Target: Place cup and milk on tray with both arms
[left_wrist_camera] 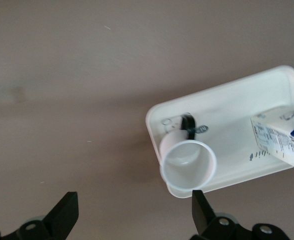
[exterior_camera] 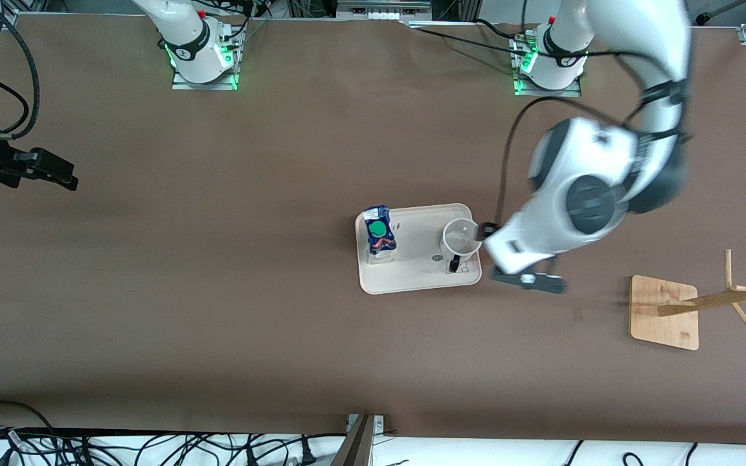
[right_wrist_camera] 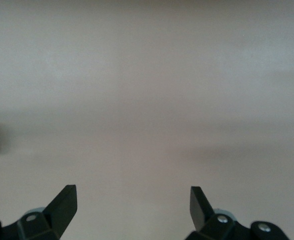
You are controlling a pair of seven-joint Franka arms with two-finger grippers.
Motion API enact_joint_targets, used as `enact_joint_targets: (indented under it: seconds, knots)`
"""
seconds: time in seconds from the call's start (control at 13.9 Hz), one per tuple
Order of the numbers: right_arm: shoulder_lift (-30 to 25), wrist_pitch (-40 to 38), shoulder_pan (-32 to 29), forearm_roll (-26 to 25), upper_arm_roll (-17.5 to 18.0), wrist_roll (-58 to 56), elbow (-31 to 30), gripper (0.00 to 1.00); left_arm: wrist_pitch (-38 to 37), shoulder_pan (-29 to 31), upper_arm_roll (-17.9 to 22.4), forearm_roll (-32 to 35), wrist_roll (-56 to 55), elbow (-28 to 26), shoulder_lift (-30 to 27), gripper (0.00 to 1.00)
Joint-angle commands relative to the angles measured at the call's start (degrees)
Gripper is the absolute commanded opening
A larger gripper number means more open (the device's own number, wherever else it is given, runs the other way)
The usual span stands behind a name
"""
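Nearest the front camera stands a wooden rack, toward the left arm's end of the table. Both task items rest on the tray: cup upright at the end toward the left arm, milk at the other end. Left gripper hangs over bare table just beside the tray rim, fingers apart and empty. Retreat upward and away from the cup handle. Right gripper waits, fingers spread, over open table well apart.
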Motion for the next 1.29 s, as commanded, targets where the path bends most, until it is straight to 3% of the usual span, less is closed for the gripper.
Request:
enact_joint_targets:
  seconds: [0.0, 0.22, 0.36, 0.5, 0.65, 1.22]
  knots:
    - [-1.84, 2.38, -0.73, -0.68, -0.56, -3.84, -3.34, 1.00, -0.38, 6.74, -0.86, -0.66, 2.75, -7.15, -9.54, 1.00]
    - [-2.27, 4.05, -0.65, -1.39, -4.07, -8.14, -4.49, 1.00, -0.21, 11.85, -2.27, 1.43, 3.19, -16.11, -19.90, 1.00]
    - [-2.72, 2.92, -0.64, -1.56, -4.08, -8.34, -4.32, 1.00, 0.32, 13.09, -3.76, 6.79, 3.02, -21.65, -26.32, 1.00]
    - [-1.84, -2.33, -0.73, -1.39, -4.08, -8.42, -1.87, 1.00, 0.41, 15.54, -4.99, 7.78, 2.75, -24.12, -30.03, 1.00]
    - [0.79, -6.04, -0.64, -1.39, -4.08, -8.34, 2.61, 1.00, 0.23, 19.14, -6.48, 7.78, 2.75, -24.05, -30.48, 1.00]
    - [1.24, -6.23, -0.65, -1.04, -4.00, -7.72, 3.07, 1.00, -1.09, 20.04, -6.58, 7.78, 2.49, -23.08, -30.13, 1.00]
